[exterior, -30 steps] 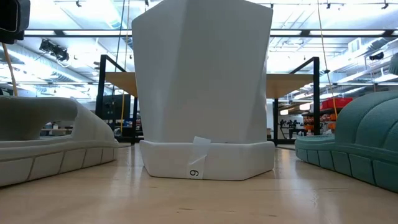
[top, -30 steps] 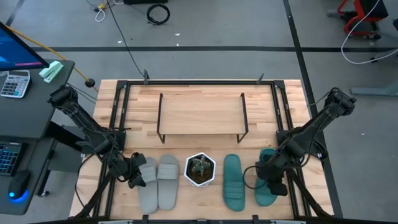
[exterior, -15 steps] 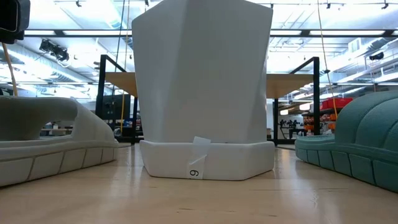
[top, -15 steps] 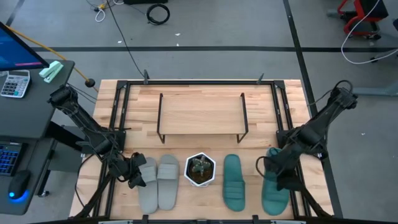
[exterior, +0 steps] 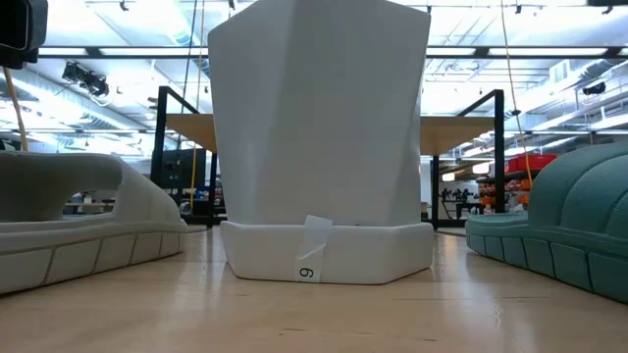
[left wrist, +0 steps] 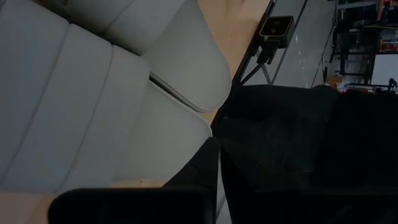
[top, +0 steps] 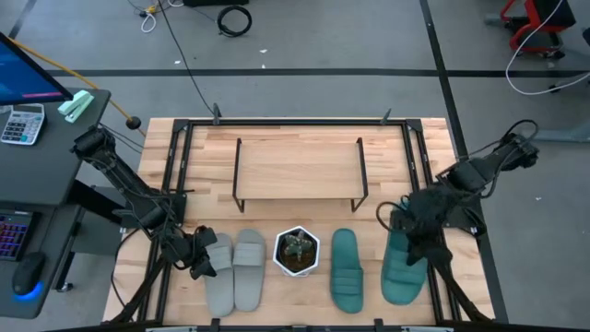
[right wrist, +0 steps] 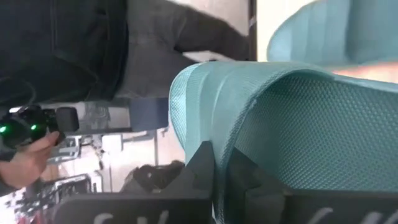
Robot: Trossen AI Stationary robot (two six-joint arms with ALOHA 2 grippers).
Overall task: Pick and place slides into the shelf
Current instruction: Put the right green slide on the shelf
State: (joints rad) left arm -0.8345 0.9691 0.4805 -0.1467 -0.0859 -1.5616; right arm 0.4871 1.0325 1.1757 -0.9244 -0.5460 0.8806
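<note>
From my remote seat, nearest the front edge of the desk (top: 433, 157) lay the row of slides. The grey pair sat at about seven o'clock from the desk's middle: the outer grey slide (top: 218, 267) had my left gripper (top: 205, 255) by its rounded end, and the inner grey slide (top: 249, 266) lay touching it. The left wrist view showed a dark finger by the grey slide's rounded end, but I could not tell whether the fingers had closed on it.

At six o'clock stood the white plant pot (top: 297, 252), between the pairs. Just past it, at five o'clock, the inner teal slide (top: 346, 269) lay flat on the desk. The outer teal slide (top: 404, 263) sat at four o'clock with my right gripper (top: 410, 238) on its strap end; the right wrist view showed the fingers pinched on the strap's edge, one either side of it (a thin bite, I judged).

These slides looked soft, rubbery and light, so I reckoned they would flex and droop from a one-sided hold. The wide strap seemed the best place to grip, taken deep instead of at the rim.

Farthest away, at twelve o'clock, the shelf (top: 297, 166) stood with no slide on its board.
</note>
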